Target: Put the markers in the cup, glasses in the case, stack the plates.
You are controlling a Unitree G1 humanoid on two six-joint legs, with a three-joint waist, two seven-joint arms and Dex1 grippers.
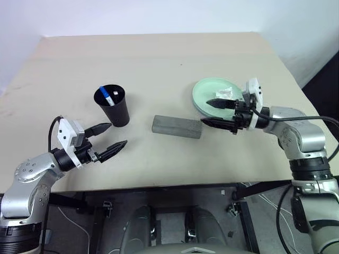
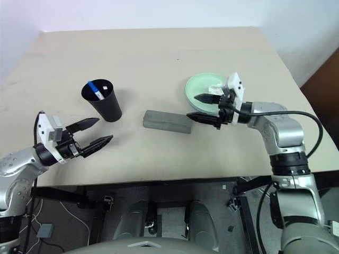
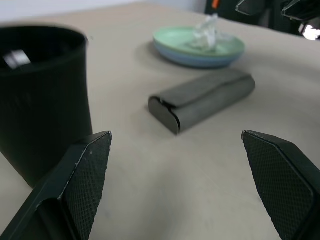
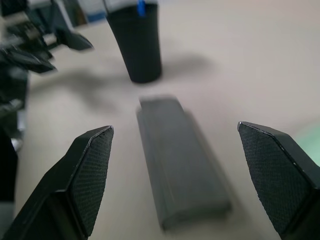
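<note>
Markers (image 1: 108, 97): two, standing inside the cup (image 1: 114, 107); a blue cap and a white barrel show above the rim, the second pen is harder to make out.

Cup: black, tapered, upright on the bench (image 1: 159, 58), toward the robot's left side.

Case (image 1: 177, 127): grey, rectangular, lid closed, lying flat near the middle of the bench between the cup and the plates, apart from both.

Plates (image 1: 204, 100): stacked, mint green one on top of the light blue one, whose edge shows underneath in the left wrist view; they sit on the robot's right side of the bench.

Glasses (image 3: 207, 32): not in view; the pale, translucent thing resting on the upper plate is a crumpled piece of plastic or tissue.

Right gripper (image 1: 218, 111): jaws released and spread wide, empty, held over the near edge of the plates and pointing toward the case, whose end lies just beyond the fingertips.

Left gripper (image 1: 113, 135): jaws released and spread wide, empty, held just in front of the cup and near its base, not touching it, pointing across the bench toward the case.
</note>
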